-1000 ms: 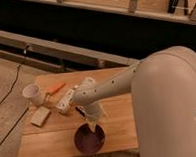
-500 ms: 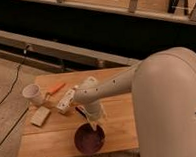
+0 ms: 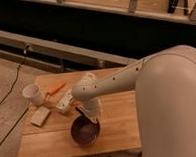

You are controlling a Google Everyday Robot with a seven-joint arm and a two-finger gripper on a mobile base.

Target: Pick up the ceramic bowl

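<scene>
The ceramic bowl (image 3: 85, 132) is round and dark maroon-purple and sits near the front edge of the wooden table (image 3: 119, 117). My gripper (image 3: 89, 116) hangs from the white arm and reaches down to the bowl's far rim; its tips are at or just inside the rim. The arm and wrist hide part of the far rim.
A white cup (image 3: 32, 93) stands at the table's left back. An orange tool (image 3: 55, 88), a white object (image 3: 65, 101) and a tan block (image 3: 40, 116) lie on the left half. A dark cable (image 3: 11, 83) runs over the floor at left. A long bench stands behind.
The gripper has risen slightly at the bowl's far rim. The bowl has moved back and slightly left; the other things have not moved.
</scene>
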